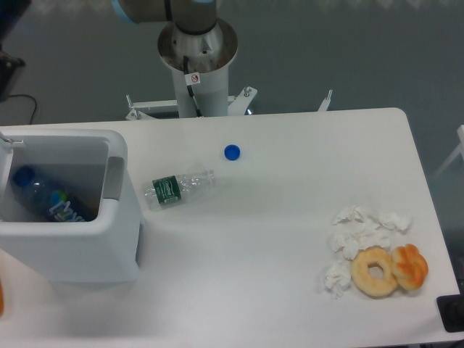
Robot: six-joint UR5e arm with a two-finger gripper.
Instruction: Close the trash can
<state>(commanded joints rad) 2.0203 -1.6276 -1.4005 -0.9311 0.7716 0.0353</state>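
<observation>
The trash can [109, 246] is a big boxy white bin at the left edge of the table, partly cut off by the frame. Its top stands open and I see straight into it. A blue-labelled plastic bottle [51, 203] lies inside. The lid does not show as a flat panel; only a small white-grey piece [7, 142] shows at the bin's far left rim. Of the arm I see only the base column [197, 58], a blue-grey joint [138, 9] at the top edge and a dark part of the hand end at the top left. The gripper's fingers are out of view.
A clear empty bottle with a green label [177, 188] lies right of the bin, and a blue cap [232, 151] lies beyond it. Crumpled tissues [359, 232], a doughnut [375, 271] and an orange pastry [410, 265] sit at the right front. A dark part of the arm is at the top left.
</observation>
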